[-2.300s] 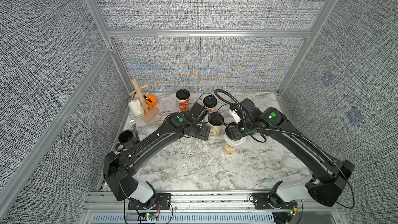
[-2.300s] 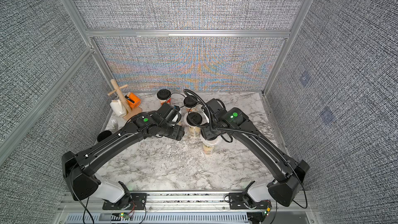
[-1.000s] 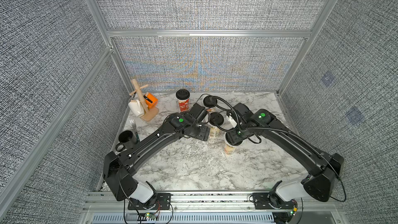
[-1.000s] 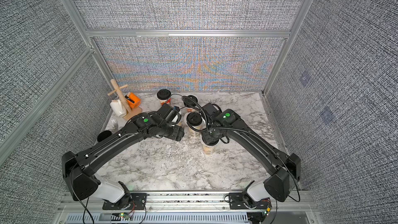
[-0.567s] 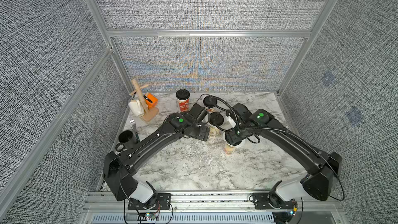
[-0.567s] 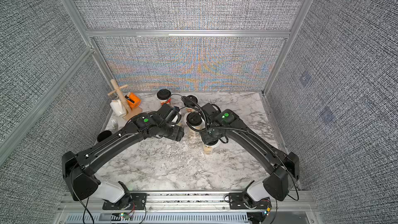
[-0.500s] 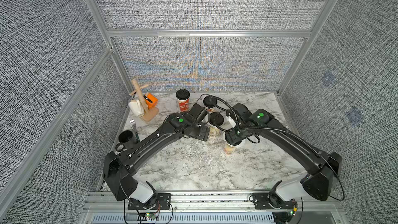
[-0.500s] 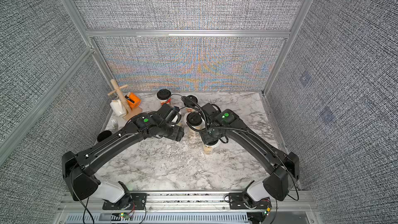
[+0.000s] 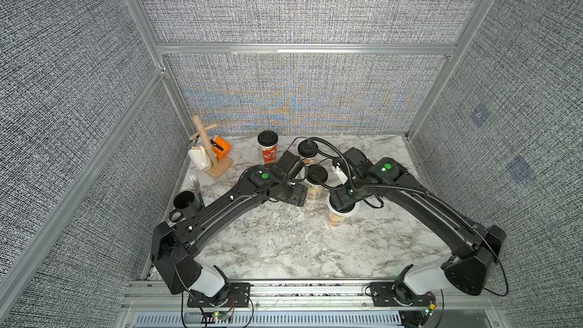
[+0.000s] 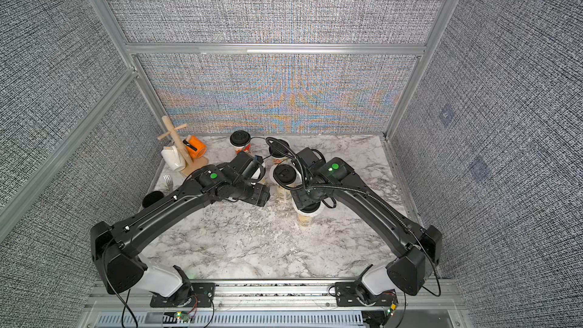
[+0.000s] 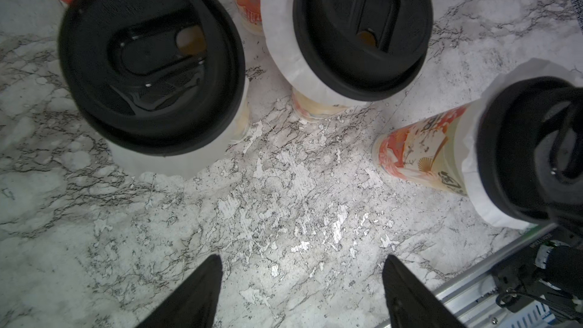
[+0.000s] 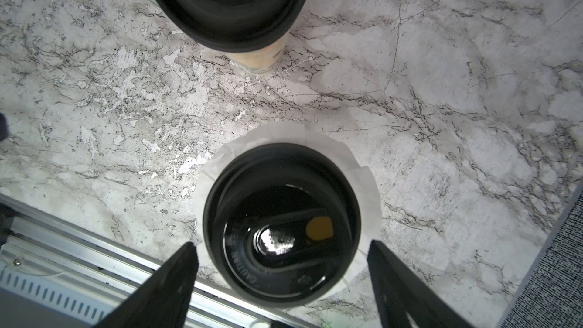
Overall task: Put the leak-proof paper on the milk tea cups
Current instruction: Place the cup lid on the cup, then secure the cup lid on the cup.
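Note:
Several milk tea cups stand at the back of the marble table, each with a black lid. The nearest cup (image 9: 337, 220) carries a lid (image 12: 280, 225) with leak-proof paper (image 12: 362, 178) sticking out round it like a skirt. My right gripper (image 12: 282, 247) hangs open over that lid, one finger at each side and clear of it. Paper (image 11: 284, 58) also shows under the lid of the middle cup (image 9: 316, 184). My left gripper (image 11: 303, 266) is open over bare marble beside these cups, holding nothing. A red cup (image 9: 267, 153) stands further back.
A wooden mug tree (image 9: 209, 156) with a white and an orange mug stands at the back left. A black mug (image 9: 184, 205) and a fork (image 9: 195, 181) lie by the left wall. A metal rail (image 9: 284, 288) runs along the front edge.
My right gripper's jaws have spread wider round the nearest cup's lid, after the arm came down over it. The left arm has not moved.

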Robot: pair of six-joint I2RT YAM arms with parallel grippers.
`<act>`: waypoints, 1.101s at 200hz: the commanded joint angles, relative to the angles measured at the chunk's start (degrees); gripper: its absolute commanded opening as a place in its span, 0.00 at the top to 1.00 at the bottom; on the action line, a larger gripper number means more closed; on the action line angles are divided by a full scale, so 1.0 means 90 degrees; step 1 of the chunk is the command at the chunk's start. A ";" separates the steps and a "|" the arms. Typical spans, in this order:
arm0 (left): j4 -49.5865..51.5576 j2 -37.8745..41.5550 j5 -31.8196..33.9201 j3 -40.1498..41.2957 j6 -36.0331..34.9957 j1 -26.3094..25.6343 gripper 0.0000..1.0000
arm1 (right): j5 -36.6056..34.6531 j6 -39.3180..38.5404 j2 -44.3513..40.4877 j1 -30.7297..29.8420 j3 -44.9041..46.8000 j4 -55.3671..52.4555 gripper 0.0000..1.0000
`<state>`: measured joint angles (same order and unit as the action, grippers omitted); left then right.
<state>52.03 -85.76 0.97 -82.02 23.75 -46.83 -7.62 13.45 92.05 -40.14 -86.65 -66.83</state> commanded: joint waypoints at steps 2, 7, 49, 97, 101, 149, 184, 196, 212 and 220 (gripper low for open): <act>-0.0017 -0.0123 -0.0652 -0.0232 -0.0348 0.0008 0.18 | -0.0135 0.0154 -0.0252 0.0009 -0.0182 0.0078 0.13; 0.0023 -0.0197 -0.0843 -0.0323 -0.0336 0.0008 0.18 | -0.0130 0.0197 -0.0349 0.0035 -0.0221 0.0124 0.13; 0.0249 -0.0743 -0.1359 -0.1224 -0.0604 -0.0315 0.19 | -0.0221 0.0778 -0.1572 0.0689 0.0371 0.0977 0.13; 0.0820 -0.1828 -0.0938 -0.2622 -0.0865 -0.0784 0.19 | 0.0349 0.1068 -0.3000 0.2086 0.2182 0.2287 0.14; 0.0878 -0.1932 -0.0851 -0.2744 -0.0870 -0.0820 0.19 | 0.0387 0.1055 -0.3054 0.2144 0.2280 0.2328 0.15; 0.1180 -0.2640 -0.0198 -0.3590 -0.0966 -0.1045 0.19 | 0.0726 0.1044 -0.3330 0.2369 0.3017 0.2644 0.24; 0.1270 -0.2899 -0.0259 -0.3843 -0.1118 -0.1177 0.19 | 0.0834 0.1040 -0.3421 0.2398 0.3283 0.2757 0.25; 0.1270 -0.2968 -0.0250 -0.3891 -0.1143 -0.1210 0.19 | 0.0848 0.1036 -0.3431 0.2402 0.3327 0.2776 0.25; 0.1270 -0.3057 -0.0207 -0.3942 -0.1147 -0.1237 0.19 | 0.0883 0.1035 -0.3441 0.2402 0.3377 0.2796 0.26; 0.1270 -0.3093 -0.0169 -0.3962 -0.1149 -0.1247 0.19 | 0.0895 0.1042 -0.3450 0.2402 0.3385 0.2796 0.26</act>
<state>62.30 -112.81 -1.65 -116.99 14.24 -57.93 -0.69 22.59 61.10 -18.46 -56.36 -44.34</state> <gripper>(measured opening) 0.809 0.744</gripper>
